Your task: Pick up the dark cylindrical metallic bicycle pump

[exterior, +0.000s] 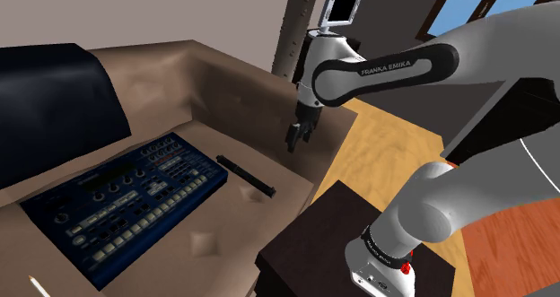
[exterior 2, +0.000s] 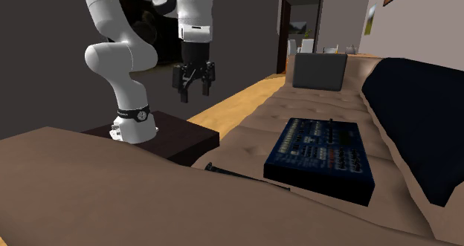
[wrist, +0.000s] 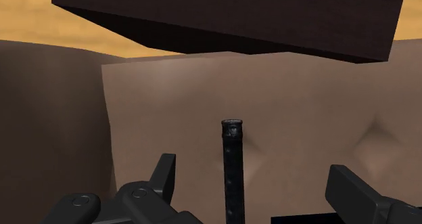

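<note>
Your gripper [exterior 2: 194, 91] hangs released, jaws wide apart, grasping and touching nothing. One dark bicycle pump [wrist: 230, 168] lies below it on the sofa [exterior: 224, 228]; one blue synthesizer [exterior: 126, 201] sits farther off.

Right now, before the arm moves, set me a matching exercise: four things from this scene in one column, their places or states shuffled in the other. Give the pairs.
Things
1. bicycle pump
2. blue console
3. gripper
4. stand

Places or states
A. in the air above the seat's edge, fingers apart
B. dark box beside the sofa, bearing the arm
C. thin and black, lying flat on the sofa seat between the console and the seat's edge
D. lying flat on the seat, covered with knobs and keys

Pairs: 1-C, 2-D, 3-A, 4-B
</note>
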You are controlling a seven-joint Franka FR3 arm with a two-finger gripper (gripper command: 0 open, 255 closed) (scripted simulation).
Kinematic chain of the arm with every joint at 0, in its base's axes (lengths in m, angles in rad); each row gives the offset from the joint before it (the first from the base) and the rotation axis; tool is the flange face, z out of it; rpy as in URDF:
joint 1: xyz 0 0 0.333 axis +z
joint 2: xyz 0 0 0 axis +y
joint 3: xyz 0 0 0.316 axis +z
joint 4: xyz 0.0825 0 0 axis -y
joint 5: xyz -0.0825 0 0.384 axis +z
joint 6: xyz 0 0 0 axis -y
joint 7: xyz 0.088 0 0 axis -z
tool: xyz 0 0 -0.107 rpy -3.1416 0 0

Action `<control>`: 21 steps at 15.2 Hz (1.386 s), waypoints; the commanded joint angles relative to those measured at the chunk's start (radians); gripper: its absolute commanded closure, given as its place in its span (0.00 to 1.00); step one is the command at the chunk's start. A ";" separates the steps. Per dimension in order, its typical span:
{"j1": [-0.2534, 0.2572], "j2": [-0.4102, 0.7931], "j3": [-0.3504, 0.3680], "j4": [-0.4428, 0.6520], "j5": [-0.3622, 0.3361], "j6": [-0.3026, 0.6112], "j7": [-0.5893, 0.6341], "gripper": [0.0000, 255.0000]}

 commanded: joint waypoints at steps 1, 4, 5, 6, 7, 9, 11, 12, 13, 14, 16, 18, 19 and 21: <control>0.003 0.082 0.001 0.008 0.002 0.087 -0.009 0.00; 0.009 0.201 0.003 0.023 0.007 0.206 -0.021 0.00; 0.011 0.242 0.004 0.032 0.008 0.244 -0.025 0.00; 0.013 0.284 0.005 0.042 0.010 0.280 -0.029 0.00; 0.014 0.326 0.007 0.053 0.011 0.316 -0.033 0.00; 0.018 0.410 0.009 0.081 0.013 0.383 -0.041 0.00; 0.021 0.495 0.013 0.115 0.015 0.444 -0.049 0.00; 0.022 0.538 0.014 0.134 0.015 0.472 -0.052 0.00; 0.023 0.580 0.016 0.154 0.016 0.499 -0.056 0.00; 0.025 0.622 0.018 0.176 0.015 0.524 -0.059 0.00; 0.027 0.705 0.021 0.224 0.014 0.569 -0.066 0.00; 0.030 0.787 0.024 0.276 0.012 0.609 -0.071 0.00; 0.032 0.828 0.026 0.305 0.011 0.626 -0.074 0.00; 0.034 0.860 0.026 0.320 0.009 0.645 -0.075 0.00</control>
